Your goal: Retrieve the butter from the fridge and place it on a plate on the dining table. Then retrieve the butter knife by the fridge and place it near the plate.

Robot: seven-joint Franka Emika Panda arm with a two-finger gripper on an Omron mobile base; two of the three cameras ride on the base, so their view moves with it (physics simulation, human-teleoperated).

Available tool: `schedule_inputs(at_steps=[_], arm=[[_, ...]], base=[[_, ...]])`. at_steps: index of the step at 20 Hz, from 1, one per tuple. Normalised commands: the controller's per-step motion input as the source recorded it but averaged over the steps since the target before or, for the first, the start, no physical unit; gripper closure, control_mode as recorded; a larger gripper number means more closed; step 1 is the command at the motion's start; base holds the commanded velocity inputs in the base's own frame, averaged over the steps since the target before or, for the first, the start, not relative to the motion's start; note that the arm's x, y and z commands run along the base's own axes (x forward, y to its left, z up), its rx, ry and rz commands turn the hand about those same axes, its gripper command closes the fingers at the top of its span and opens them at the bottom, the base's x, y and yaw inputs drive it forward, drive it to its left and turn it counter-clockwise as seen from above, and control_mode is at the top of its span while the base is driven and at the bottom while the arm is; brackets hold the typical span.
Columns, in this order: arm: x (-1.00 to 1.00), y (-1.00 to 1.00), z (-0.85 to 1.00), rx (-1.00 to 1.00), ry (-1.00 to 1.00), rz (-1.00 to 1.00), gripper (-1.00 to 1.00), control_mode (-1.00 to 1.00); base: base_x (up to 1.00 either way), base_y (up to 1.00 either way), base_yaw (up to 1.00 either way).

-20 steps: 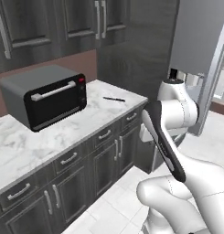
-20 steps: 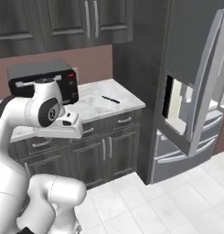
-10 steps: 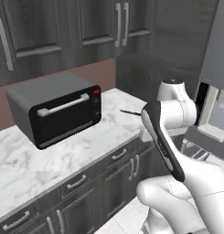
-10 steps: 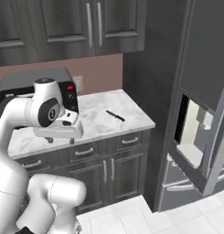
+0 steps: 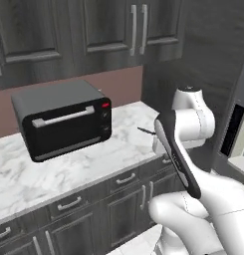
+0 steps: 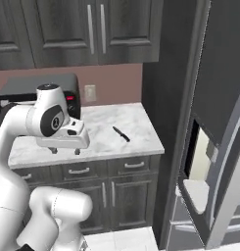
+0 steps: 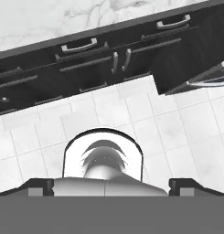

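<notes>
Gripper (image 6: 65, 150) hangs over the floor short of the marble counter, 2 fingers pointing down, jaws spread wide, nothing between them. Butter knife (image 6: 121, 134) lies flat on the counter beyond the jaws, toward the fridge (image 6: 214, 147). Black toaster oven (image 5: 63, 124) sits on the jaws' other side, apart from the knife.

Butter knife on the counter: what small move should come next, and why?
Probably swing the open tool over toward the small dark butter knife. The knife lies alone on the marble counter beside the grey steel fridge, while the tool hangs empty off to its side.
</notes>
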Motion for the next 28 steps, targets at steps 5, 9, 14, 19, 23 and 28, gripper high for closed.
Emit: schedule_inputs(at_steps=[5,9,14,19,23,28], arm=[[0.0,0.0,0.0,0.0,0.0,0.0,-1.0,1.0],[0.0,0.0,0.0,0.0,0.0,0.0,-1.0,1.0],[0.0,0.0,0.0,0.0,0.0,0.0,-1.0,1.0],[0.0,0.0,0.0,0.0,0.0,0.0,-1.0,1.0],[0.0,0.0,0.0,0.0,0.0,0.0,-1.0,1.0],[0.4,0.0,0.0,0.0,0.0,0.0,-1.0,-1.0]], base=[[0.66,-0.47,0.1],[0.87,-0.02,-0.2],[0.25,0.01,-0.21],[0.08,0.0,-0.17],[0.28,0.0,-0.06],[0.07,0.0,0.0]])
